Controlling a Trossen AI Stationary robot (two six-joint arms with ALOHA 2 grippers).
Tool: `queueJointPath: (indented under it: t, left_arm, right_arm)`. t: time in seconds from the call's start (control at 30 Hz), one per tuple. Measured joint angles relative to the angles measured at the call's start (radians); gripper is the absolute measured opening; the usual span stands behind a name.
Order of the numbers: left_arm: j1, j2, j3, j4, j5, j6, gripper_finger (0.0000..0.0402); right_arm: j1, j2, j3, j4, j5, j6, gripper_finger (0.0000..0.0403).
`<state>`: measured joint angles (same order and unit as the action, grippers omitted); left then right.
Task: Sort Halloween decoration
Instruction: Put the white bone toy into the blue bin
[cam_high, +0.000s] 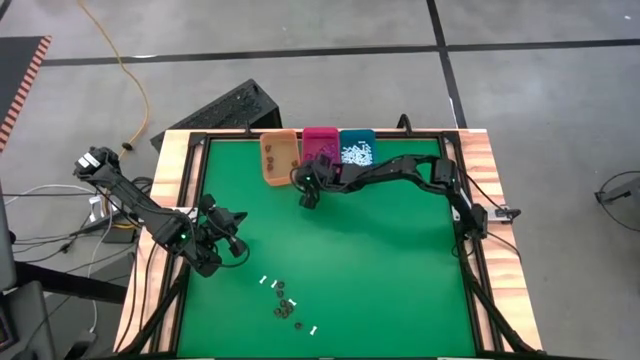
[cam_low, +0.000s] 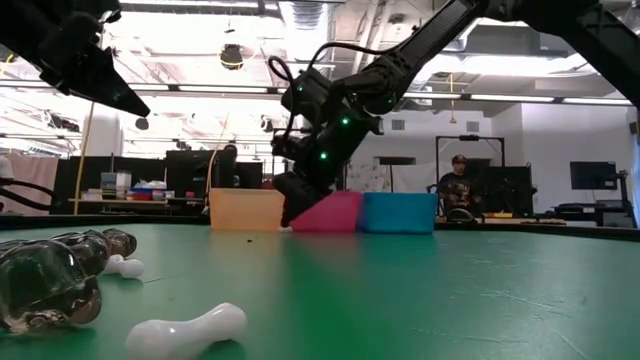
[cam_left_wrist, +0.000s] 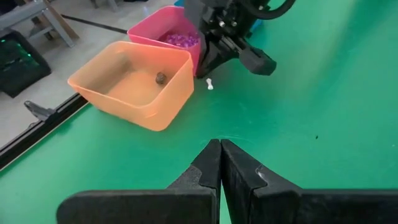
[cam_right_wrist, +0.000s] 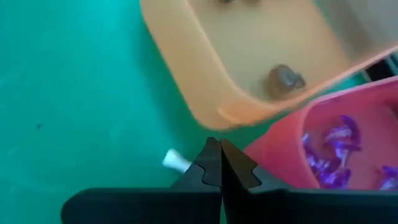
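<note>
Loose Halloween decoration pieces, white sticks and dark bits, lie on the green mat near its front edge. In the low view a white piece and a dark one lie close by. My right gripper is shut, low over the mat at the near corners of the orange bin and the pink bin. One white stick lies on the mat beside its fingertips. My left gripper is shut on nothing, above the mat's left part. My right gripper slants down from the table's right side, its shut fingertips just by the white stick, which lies flat on the mat. Its own finger hides the stick's near end, so I cannot tell whether they touch.
The orange bin holds dark bits, the pink bin purple bits, the teal bin white pieces. All three stand side by side at the mat's far edge. Open green mat lies between the bins and the loose pile. A person sits beyond the table.
</note>
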<state>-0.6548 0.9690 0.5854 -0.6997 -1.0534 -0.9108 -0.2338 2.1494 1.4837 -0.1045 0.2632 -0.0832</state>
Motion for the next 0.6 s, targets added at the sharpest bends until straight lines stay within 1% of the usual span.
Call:
queueJointPath:
  t: [0.2,0.4,0.6]
  left_arm:
    - [0.000,0.000,0.000,0.000,-0.002,0.000,0.0000]
    - [0.000,0.000,0.000,0.001,-0.002,-0.002,0.0000]
    - [0.000,0.000,0.000,0.001,-0.002,-0.002,0.0000]
  right_arm:
    - [-0.006,0.000,0.000,-0.044,-0.025,0.031,0.0019]
    - [-0.002,0.000,0.000,-0.051,-0.025,0.031,0.0019]
    - [0.027,-0.002,0.000,-0.099,-0.025,0.027,0.0019]
